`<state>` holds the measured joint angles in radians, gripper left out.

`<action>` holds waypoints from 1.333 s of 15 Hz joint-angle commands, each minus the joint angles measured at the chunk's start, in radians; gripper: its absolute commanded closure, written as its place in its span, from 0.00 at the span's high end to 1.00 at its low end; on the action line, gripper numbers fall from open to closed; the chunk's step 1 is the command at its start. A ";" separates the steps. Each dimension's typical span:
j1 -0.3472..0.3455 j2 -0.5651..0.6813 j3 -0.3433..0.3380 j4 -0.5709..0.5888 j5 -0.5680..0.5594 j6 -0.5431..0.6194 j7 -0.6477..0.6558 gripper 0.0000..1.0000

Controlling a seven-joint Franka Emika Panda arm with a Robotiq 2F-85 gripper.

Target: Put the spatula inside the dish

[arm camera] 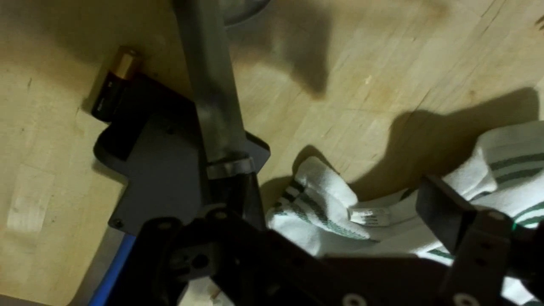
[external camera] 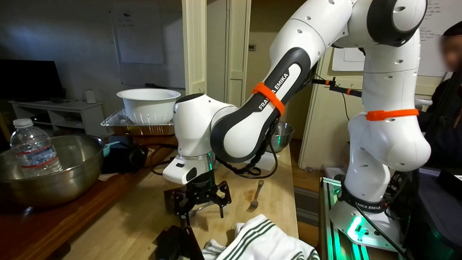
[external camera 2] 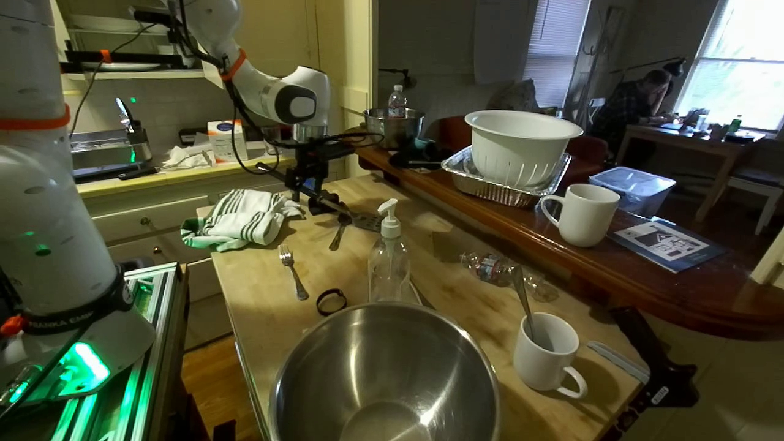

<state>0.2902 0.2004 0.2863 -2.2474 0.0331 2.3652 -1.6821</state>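
Stretching past one finger of the black metal hand (external camera: 203, 217) is a long spatula (external camera 2: 367, 222) with a thin black handle and a flat silver metal head cut with slots. In the wrist view, its grey neck crosses over a flat black plastic gadget (arm camera: 163, 170). The hand has its two fingers wide apart, and a white cloth towel (external camera: 267, 240) with green stripes shows through the gap. I can't tell if the spatula touches the hand or the pale wooden counter (external camera: 119, 224).

The spatula is outside the wide, round white dish (external camera: 148, 104), well apart from it. The dish has a thick rim and lines down its sides. It sits upright in a ridged silver foil tray (external camera: 144, 130), up on a shiny brown wooden ledge (external camera 2: 588, 266).

The counter has some brown stains. A small silver spoon (external camera 2: 337, 237) lies near the spatula's head, and a silver metal fork (external camera 2: 293, 274) lies on the bare wood. A black and gold battery (arm camera: 115, 85) is just beside the gadget. In an exterior view I see a clear pump bottle (external camera 2: 389, 269), a big round shiny steel bowl (external camera 2: 324, 367) and a white mug (external camera 2: 539, 367) with a metal utensil (external camera 2: 522, 294) poking out.

Around the room there is a flat black screen (external camera: 29, 79) on a white stand (external camera: 77, 104) and a bright window (external camera 2: 732, 67), with a person (external camera 2: 634, 101) sitting near it.
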 commanded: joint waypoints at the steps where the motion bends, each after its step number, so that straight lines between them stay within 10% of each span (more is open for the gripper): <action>1: -0.014 0.057 0.019 0.018 -0.009 0.081 0.033 1.00; 10: -0.001 0.134 0.045 0.096 -0.068 0.133 0.054 0.98; 11: -0.001 0.144 0.052 0.107 -0.065 0.127 0.051 0.74; 20: -0.004 0.152 0.064 0.130 -0.067 0.111 0.066 0.14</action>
<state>0.2922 0.3497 0.3426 -2.1291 -0.0031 2.4895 -1.6479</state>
